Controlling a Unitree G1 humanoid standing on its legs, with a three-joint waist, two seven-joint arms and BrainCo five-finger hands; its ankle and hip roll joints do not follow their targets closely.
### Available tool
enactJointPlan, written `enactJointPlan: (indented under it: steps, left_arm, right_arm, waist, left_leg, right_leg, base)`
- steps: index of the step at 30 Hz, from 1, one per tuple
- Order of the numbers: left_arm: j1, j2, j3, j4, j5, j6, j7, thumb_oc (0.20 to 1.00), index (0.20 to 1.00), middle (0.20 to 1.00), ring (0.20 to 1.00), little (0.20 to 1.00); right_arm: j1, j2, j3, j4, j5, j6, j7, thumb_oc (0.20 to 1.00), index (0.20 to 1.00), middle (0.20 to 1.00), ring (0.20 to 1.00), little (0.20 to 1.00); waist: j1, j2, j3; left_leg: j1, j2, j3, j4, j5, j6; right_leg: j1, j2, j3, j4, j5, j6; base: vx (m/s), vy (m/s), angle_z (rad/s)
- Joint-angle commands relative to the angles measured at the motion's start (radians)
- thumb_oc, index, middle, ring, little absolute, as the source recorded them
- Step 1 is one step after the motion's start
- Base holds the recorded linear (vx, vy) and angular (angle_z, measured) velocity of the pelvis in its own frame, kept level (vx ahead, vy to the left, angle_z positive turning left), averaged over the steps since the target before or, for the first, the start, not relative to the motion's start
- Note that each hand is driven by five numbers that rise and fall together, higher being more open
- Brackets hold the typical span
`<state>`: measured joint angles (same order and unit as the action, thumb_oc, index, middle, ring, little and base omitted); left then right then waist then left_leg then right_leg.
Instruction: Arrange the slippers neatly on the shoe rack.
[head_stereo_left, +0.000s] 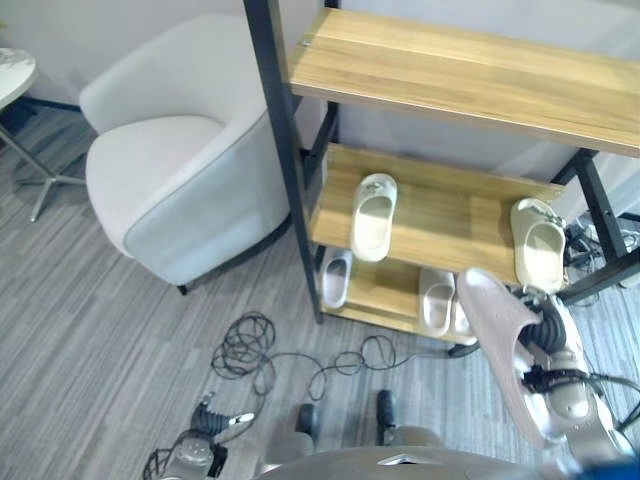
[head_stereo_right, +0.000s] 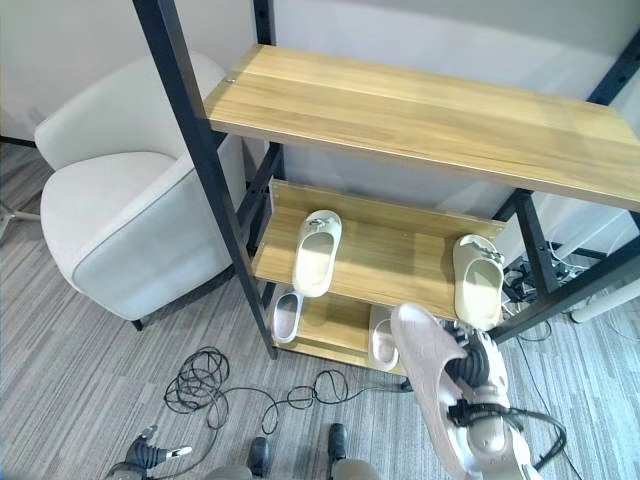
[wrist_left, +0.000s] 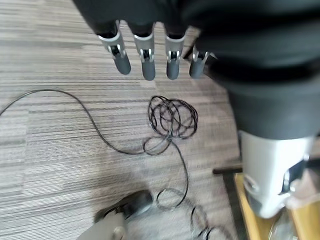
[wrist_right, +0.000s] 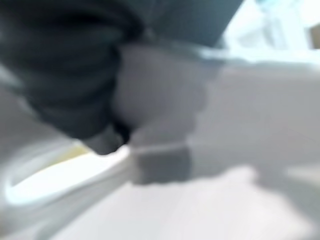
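Near the right foot of the shoe rack (head_stereo_left: 300, 190), the right hand (head_stereo_right: 478, 392) is holding a pale slipper (head_stereo_right: 428, 372), its fingers curling round the slipper's edge. It is probably a light, moulded foam slipper — springy rather than stiff, not fragile — so gripping the side wall or the strap should be holding it well enough, though the smooth sole may be sliding in the fingers. On the middle shelf (head_stereo_left: 450, 215) two cream slippers are lying well apart: one at the left (head_stereo_left: 374, 215), one at the right end (head_stereo_left: 538, 243). Three more are sitting on the bottom shelf (head_stereo_left: 385, 290). The top shelf (head_stereo_left: 460, 75) and the rack's black posts are crowding the way in — the held slipper will likely need tilting. A white armchair (head_stereo_left: 170, 170) is standing left of the rack. Low at the near left, the left hand (wrist_left: 150, 55) is hanging open over the carpet.
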<state>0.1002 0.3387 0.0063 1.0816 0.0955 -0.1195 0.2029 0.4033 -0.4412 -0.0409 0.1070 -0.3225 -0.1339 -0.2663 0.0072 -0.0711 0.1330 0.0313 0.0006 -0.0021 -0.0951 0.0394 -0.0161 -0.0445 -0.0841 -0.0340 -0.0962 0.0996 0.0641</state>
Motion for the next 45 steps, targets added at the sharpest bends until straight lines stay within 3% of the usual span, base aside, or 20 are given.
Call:
enactJointPlan:
  steps: [1,5,6,7,14,15,16,17,18,20,21,25,33,45]
  left_arm:
    - [-0.043,0.076,0.046,-0.058,-0.077,-0.035,0.043,1.0,1.0,1.0,1.0,1.0]
    - [-0.025,0.125,0.094,-0.195,-0.121,-0.049,0.076,1.0,1.0,1.0,1.0,1.0]
    - [-0.048,0.019,0.16,-0.146,-0.298,-0.049,0.217,1.0,1.0,1.0,1.0,1.0]
    - [-0.111,0.037,0.175,-0.111,-0.409,-0.096,0.266,1.0,1.0,1.0,1.0,1.0]
    - [-0.156,0.073,0.151,-0.185,-0.458,-0.166,0.346,1.0,1.0,1.0,1.0,1.0]
    - [-0.256,0.012,0.081,-0.144,-0.454,-0.166,0.445,1.0,1.0,1.0,1.0,1.0]
    - [-0.262,0.011,0.082,-0.14,-0.453,-0.167,0.446,1.0,1.0,1.0,1.0,1.0]
    - [-0.406,0.001,-0.04,-0.159,-0.454,-0.159,0.5,1.0,1.0,1.0,1.0,1.0]
    - [-0.447,0.022,-0.072,-0.217,-0.452,-0.157,0.504,1.0,1.0,1.0,1.0,1.0]
    - [-0.458,0.036,-0.066,-0.231,-0.466,-0.154,0.507,1.0,1.0,1.0,1.0,1.0]
    - [-0.468,0.051,-0.067,-0.275,-0.438,-0.122,0.527,1.0,1.0,1.0,1.0,1.0]
    - [-0.502,0.047,-0.12,-0.419,-0.285,-0.029,0.582,1.0,1.0,1.0,1.0,1.0]
    - [-0.553,0.079,-0.059,-0.585,-0.204,0.04,0.592,1.0,1.0,1.0,1.0,1.0]
    - [-0.66,0.107,-0.027,-0.617,-0.192,0.039,0.593,1.0,1.0,1.0,1.0,1.0]
  right_arm:
    - [-0.02,-0.037,-0.093,-0.087,0.057,-0.062,0.031,0.2,0.2,0.2,0.2,0.2]
    - [-0.017,-0.047,-0.105,-0.076,0.075,-0.059,0.031,0.2,0.2,0.2,0.2,0.2]
    - [-0.111,-0.028,-0.025,-0.002,0.126,-0.059,-0.013,0.2,0.2,0.2,0.2,0.2]
    - [-0.156,-0.029,0.003,0.023,0.163,-0.058,-0.056,0.2,0.2,0.2,0.2,0.2]
    - [-0.21,-0.07,-0.005,-0.04,0.176,-0.071,-0.16,0.2,0.2,0.2,0.2,0.2]
    - [-0.307,-0.056,0.062,0.019,0.202,-0.068,-0.221,0.2,0.2,0.2,0.2,0.2]
    - [-0.314,-0.057,0.063,0.024,0.202,-0.071,-0.223,0.2,0.2,0.2,0.2,0.2]
    - [-0.373,-0.068,0.135,0.017,0.193,-0.073,-0.266,0.2,0.2,0.2,0.2,0.2]
    - [-0.42,-0.078,0.145,0.019,0.2,-0.058,-0.289,0.2,0.2,0.2,0.2,0.2]
    - [-0.458,-0.079,0.152,0.043,0.211,-0.049,-0.297,0.2,0.2,0.2,0.2,0.2]
    - [-0.505,-0.079,0.155,0.066,0.23,-0.033,-0.309,0.2,0.2,0.2,0.2,0.2]
    - [-0.566,-0.077,0.135,0.099,0.238,-0.007,-0.333,0.2,0.2,0.2,0.2,0.2]
    - [-0.669,-0.09,0.06,0.24,0.183,0.076,-0.361,0.2,0.2,0.2,0.2,0.2]
    - [-0.94,-0.16,0.092,0.505,0.198,0.071,-0.338,0.2,0.2,0.2,0.2,0.2]
  waist:
    - [0.023,0.052,0.037]
    - [0.02,0.041,0.085]
    - [0.025,0.027,0.143]
    - [0.02,0.025,0.19]
    - [0.024,0.036,0.259]
    - [0.017,0.043,0.276]
    - [0.016,0.044,0.277]
    - [-0.005,0.036,0.287]
    - [-0.003,0.047,0.292]
    - [-0.003,0.054,0.294]
    - [0.0,0.067,0.304]
    - [-0.001,0.085,0.316]
    - [0.013,0.115,0.292]
    - [0.043,0.125,0.259]
  left_leg:
    - [0.01,0.031,0.004,0.093,-0.138,-0.011]
    - [-0.044,0.035,-0.004,0.157,-0.146,-0.014]
    - [-0.121,0.037,-0.016,0.227,-0.147,-0.015]
    - [-0.185,0.038,-0.016,0.276,-0.145,-0.018]
    - [-0.407,0.027,-0.067,0.456,-0.162,-0.017]
    - [-0.483,0.031,-0.074,0.538,-0.187,-0.017]
    - [-0.49,0.031,-0.075,0.544,-0.19,-0.017]
    - [-0.544,0.045,-0.078,0.591,-0.2,-0.014]
    - [-0.62,0.051,-0.081,0.66,-0.218,-0.009]
    - [-0.662,0.054,-0.086,0.69,-0.227,-0.006]
    - [-0.711,0.053,-0.093,0.745,-0.273,-0.002]
    - [-0.893,0.039,-0.114,0.857,-0.295,0.013]
    - [-1.09,0.021,-0.129,0.953,-0.33,0.032]
    - [-1.215,0.001,-0.131,0.941,-0.326,0.034]
  right_leg:
    - [0.083,-0.019,-0.019,0.101,-0.166,0.074]
    - [0.037,-0.015,-0.023,0.161,-0.177,0.07]
    - [-0.025,-0.013,-0.029,0.211,-0.178,0.064]
    - [-0.088,-0.01,-0.028,0.264,-0.18,0.059]
    - [-0.254,-0.021,-0.054,0.426,-0.22,0.046]
    - [-0.327,-0.028,-0.058,0.52,-0.253,0.037]
    - [-0.334,-0.028,-0.059,0.526,-0.256,0.037]
    - [-0.399,-0.024,-0.044,0.586,-0.277,0.029]
    - [-0.474,-0.026,-0.041,0.656,-0.297,0.022]
    - [-0.516,-0.028,-0.041,0.692,-0.31,0.02]
    - [-0.565,-0.027,-0.033,0.745,-0.354,0.018]
    - [-0.731,-0.032,-0.037,0.848,-0.367,0.012]
    - [-0.939,-0.043,-0.036,0.958,-0.403,0.001]
    - [-1.074,-0.068,-0.027,0.976,-0.394,0.008]
  base:
    - [-0.03,-0.058,-0.04]
    - [-0.17,-0.066,0.0]
    - [-0.38,-0.095,0.01]
    - [-0.38,-0.095,-0.06]
    - [-0.16,-0.031,0.13]
    - [-0.05,0.0,0.16]
    - [-0.09,0.016,0.18]
    - [-0.07,0.045,0.27]
    - [-0.06,0.045,0.09]
    - [-0.01,0.022,-0.16]
    - [0.0,0.015,-0.19]
    - [-0.06,0.013,-0.07]
    - [0.0,0.006,0.05]
    - [0.01,0.001,0.03]
